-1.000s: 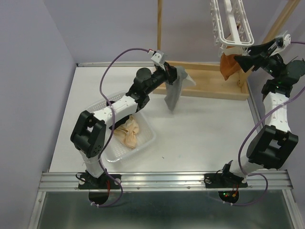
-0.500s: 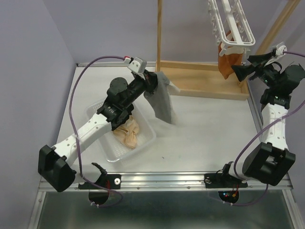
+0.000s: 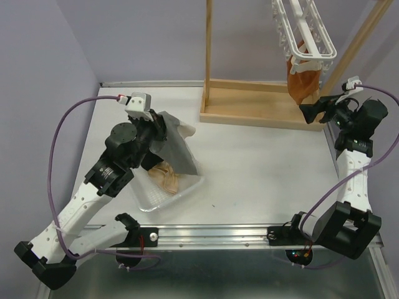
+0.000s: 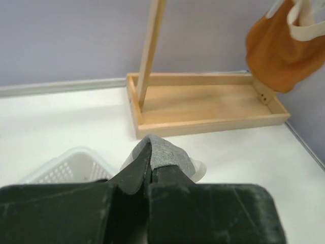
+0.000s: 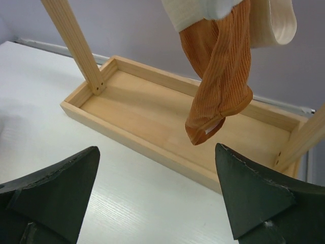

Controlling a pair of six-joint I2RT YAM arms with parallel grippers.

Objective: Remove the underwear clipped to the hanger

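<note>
We see the hanger (image 3: 307, 32), a white plastic frame of open bars, hanging tilted inside the stand (image 3: 265, 103), above its right end. The orange piece (image 3: 302, 81) is ribbed with cream edging. It hangs limp from the hanger's lower end, over the right part of the stand's base and clear of the wood. The grey piece (image 3: 176, 148) droops in a long fold, pinched at its top by the left gripper (image 3: 159, 128), well left of the stand. The beige piece (image 3: 167, 175) lies crumpled just beneath it, further from the stand.
</note>
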